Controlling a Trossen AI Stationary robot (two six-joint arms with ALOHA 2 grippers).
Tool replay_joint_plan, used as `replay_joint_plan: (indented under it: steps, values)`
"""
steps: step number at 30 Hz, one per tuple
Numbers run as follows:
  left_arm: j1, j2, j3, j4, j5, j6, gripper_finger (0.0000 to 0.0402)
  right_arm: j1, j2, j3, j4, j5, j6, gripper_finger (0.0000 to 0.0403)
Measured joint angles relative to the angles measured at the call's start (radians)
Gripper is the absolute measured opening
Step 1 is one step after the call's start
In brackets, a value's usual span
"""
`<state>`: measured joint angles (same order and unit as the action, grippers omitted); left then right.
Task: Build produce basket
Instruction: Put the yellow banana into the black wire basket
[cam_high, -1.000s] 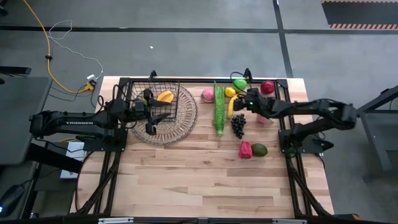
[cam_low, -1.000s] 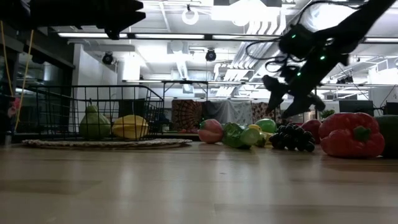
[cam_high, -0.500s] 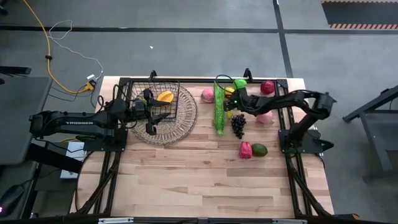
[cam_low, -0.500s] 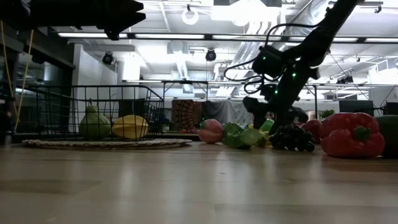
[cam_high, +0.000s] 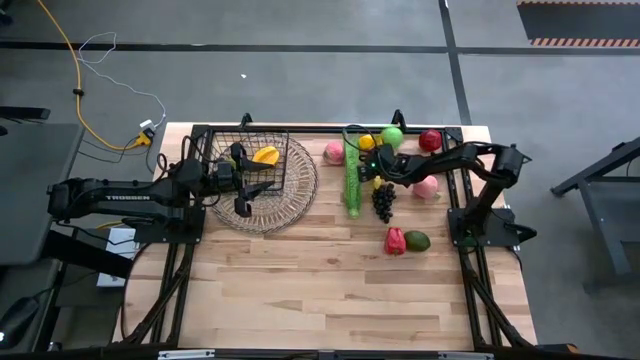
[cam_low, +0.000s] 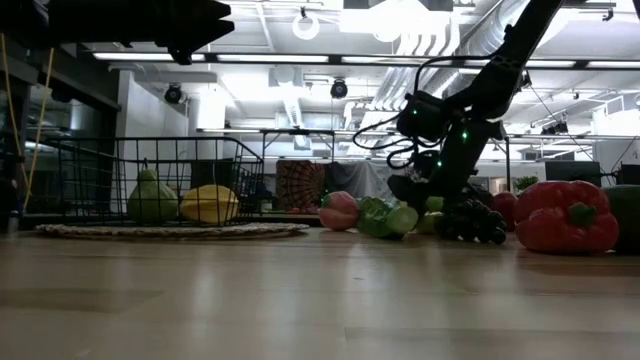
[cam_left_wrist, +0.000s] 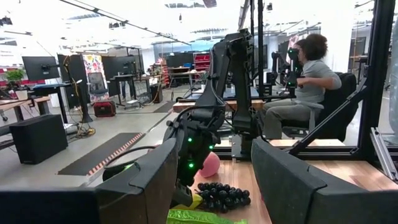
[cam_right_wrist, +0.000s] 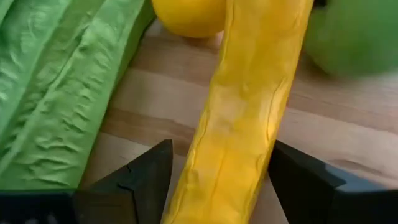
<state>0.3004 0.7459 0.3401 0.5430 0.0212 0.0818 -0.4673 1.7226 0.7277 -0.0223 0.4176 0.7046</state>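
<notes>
The black wire basket (cam_high: 228, 150) stands on a round wicker tray (cam_high: 295, 195) at the far left, holding a yellow fruit (cam_high: 265, 155) and a green pear (cam_low: 150, 200). My left gripper (cam_high: 250, 180) hovers open above it, nothing between its fingers (cam_left_wrist: 149, 180). The other produce lies on the table at the far right: a long green stalk (cam_high: 352, 180), lemon (cam_high: 367, 142), green apple (cam_high: 391, 135), grapes (cam_high: 383, 202). My right gripper (cam_right_wrist: 217, 186) slants down, open, one finger on each side of a yellow banana (cam_right_wrist: 249, 106); whether they touch it I cannot tell.
A pink peach (cam_high: 333, 152), a red apple (cam_high: 430, 140), a second peach (cam_high: 427, 187), a red pepper (cam_high: 396, 241) and an avocado (cam_high: 418, 240) lie around the right arm. Bare wood fills the table's near half. A person sits beyond the table (cam_left_wrist: 308, 81).
My right gripper has moved toward the table's left edge and down, tipping more steeply, and now straddles the banana low over the table. Its finger gap looks unchanged.
</notes>
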Motion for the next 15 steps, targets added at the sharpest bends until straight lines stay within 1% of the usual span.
replay_joint_plan:
  steps: [4, 6, 9, 13, 14, 15]
  values:
    - [0.000, 0.000, 0.000, 0.000, 0.000, 0.000, 0.0195, 0.000, 0.000, 0.000, -0.004, -0.002, -0.017, 0.0241]
    - [0.000, 0.000, 0.000, 0.000, 0.000, 0.000, 0.0195, 0.000, -0.003, 0.000, -0.014, -0.010, -0.031, 0.0230]
    - [0.000, 0.000, 0.000, 0.000, 0.000, 0.000, 0.0195, -0.001, -0.016, 0.000, -0.044, -0.029, -0.032, 0.0196]
    - [0.000, 0.000, 0.000, 0.000, 0.000, 0.000, 0.0195, -0.001, -0.055, -0.001, -0.114, -0.051, -0.034, 0.0136]
    - [0.000, 0.000, 0.000, 0.000, 0.000, 0.000, 0.0195, -0.001, -0.070, -0.002, -0.131, -0.052, -0.041, 0.0125]
    - [0.000, 0.000, 0.000, 0.000, 0.000, 0.000, 0.0195, 0.000, -0.090, -0.002, -0.145, -0.056, -0.051, 0.0122]
